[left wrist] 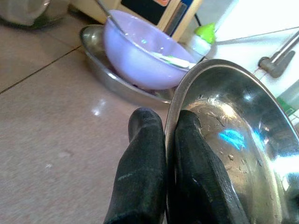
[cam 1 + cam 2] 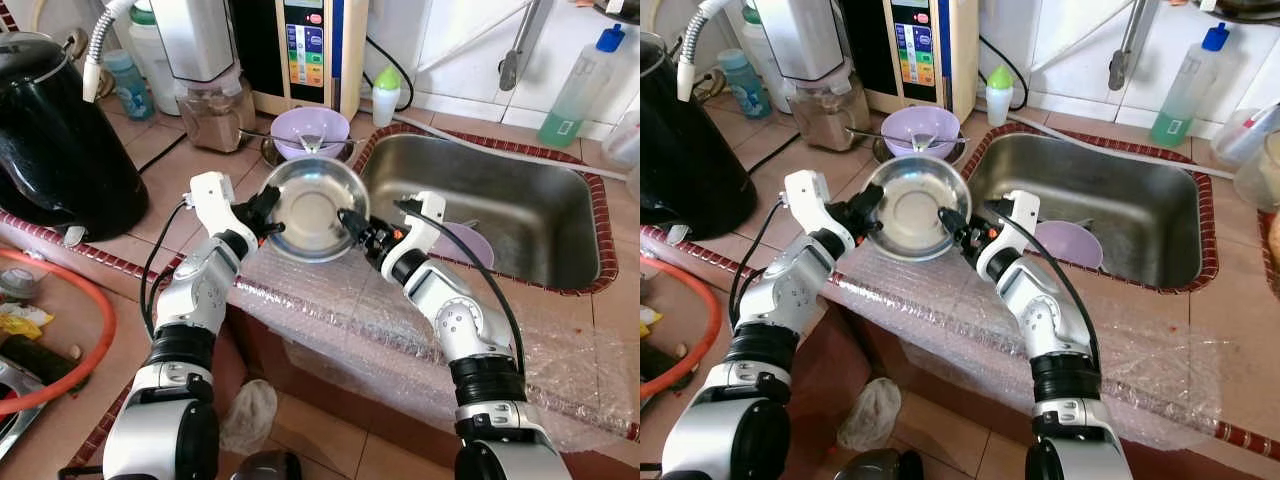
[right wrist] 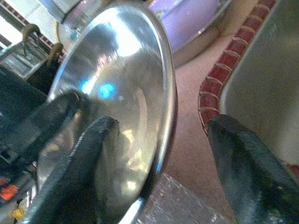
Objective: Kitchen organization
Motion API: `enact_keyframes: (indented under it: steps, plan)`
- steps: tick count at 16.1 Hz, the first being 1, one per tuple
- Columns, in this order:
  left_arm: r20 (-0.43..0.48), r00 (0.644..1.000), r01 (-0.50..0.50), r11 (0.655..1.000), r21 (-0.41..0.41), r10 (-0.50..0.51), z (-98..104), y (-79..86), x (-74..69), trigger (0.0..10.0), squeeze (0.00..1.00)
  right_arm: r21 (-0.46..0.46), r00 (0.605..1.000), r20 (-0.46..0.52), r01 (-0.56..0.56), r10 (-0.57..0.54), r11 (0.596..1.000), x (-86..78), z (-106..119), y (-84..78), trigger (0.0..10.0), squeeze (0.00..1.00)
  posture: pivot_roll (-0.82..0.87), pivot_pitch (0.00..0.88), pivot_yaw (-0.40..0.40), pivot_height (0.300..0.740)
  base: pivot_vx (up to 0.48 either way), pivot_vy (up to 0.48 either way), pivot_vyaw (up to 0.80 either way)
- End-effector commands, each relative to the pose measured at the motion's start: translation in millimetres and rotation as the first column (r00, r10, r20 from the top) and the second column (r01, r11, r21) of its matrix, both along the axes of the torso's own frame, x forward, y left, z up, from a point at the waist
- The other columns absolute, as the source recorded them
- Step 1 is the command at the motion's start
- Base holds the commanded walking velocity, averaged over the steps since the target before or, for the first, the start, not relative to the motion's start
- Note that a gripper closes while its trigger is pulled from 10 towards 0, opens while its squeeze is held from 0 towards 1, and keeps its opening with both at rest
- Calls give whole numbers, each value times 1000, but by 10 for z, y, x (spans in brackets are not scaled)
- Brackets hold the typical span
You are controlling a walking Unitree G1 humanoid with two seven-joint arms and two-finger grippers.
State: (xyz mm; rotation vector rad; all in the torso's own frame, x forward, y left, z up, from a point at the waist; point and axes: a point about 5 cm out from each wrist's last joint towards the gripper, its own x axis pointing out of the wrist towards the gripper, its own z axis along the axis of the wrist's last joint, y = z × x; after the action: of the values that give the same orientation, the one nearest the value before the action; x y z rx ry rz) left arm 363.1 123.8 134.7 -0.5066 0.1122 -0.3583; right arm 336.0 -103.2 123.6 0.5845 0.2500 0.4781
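Observation:
A round steel bowl (image 2: 312,208) hangs tilted above the counter, just left of the sink (image 2: 520,160). My left gripper (image 2: 272,212) is shut on the bowl's left rim; the left wrist view has both black fingers (image 1: 145,158) pinching the rim of the bowl (image 1: 233,140). On the bowl's right side, my right gripper (image 2: 352,222) is open. In the right wrist view its fingers (image 3: 88,154) stand wide apart across the bowl's (image 3: 121,70) rim, one inside and one outside.
A purple bowl (image 2: 310,130) with a spoon sits in a steel dish behind. Another purple bowl (image 2: 468,243) lies in the sink. A black kettle (image 2: 55,140) stands far left, a green-capped bottle (image 2: 386,95) and soap bottle (image 2: 580,85) at the back. Bubble wrap (image 2: 350,320) covers the counter's front edge.

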Motion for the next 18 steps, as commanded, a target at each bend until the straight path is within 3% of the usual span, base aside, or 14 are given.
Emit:
enact_keyframes:
  steps: [1, 10, 14, 18]
  plan:
    - [39, 999, 17, 1000, -9, -17, 82, -10, 3, 0, 0, -29, 1000, -4, 0, -1, 1000, 38, 19, 32, 0, 0, 37, 0, 63, 740, 0, 0, 0]
    - [58, 997, 44, 999, -29, -43, 112, -109, -4, 0, 0, -79, 989, -27, 142, -145, 987, 208, 52, -65, 0, 0, 29, 0, 51, 740, 0, 0, 0]
    - [61, 997, 49, 999, -18, -48, 123, -109, 7, 0, 0, -72, 985, -55, 161, -165, 984, 189, -19, -28, 0, 0, 36, 0, 62, 740, 0, 0, 0]
    - [60, 996, 64, 998, 27, -65, 134, -123, 28, 0, 0, -61, 970, -76, 226, -231, 972, 215, -56, -162, 0, 0, 30, 0, 83, 740, 0, 0, 0]
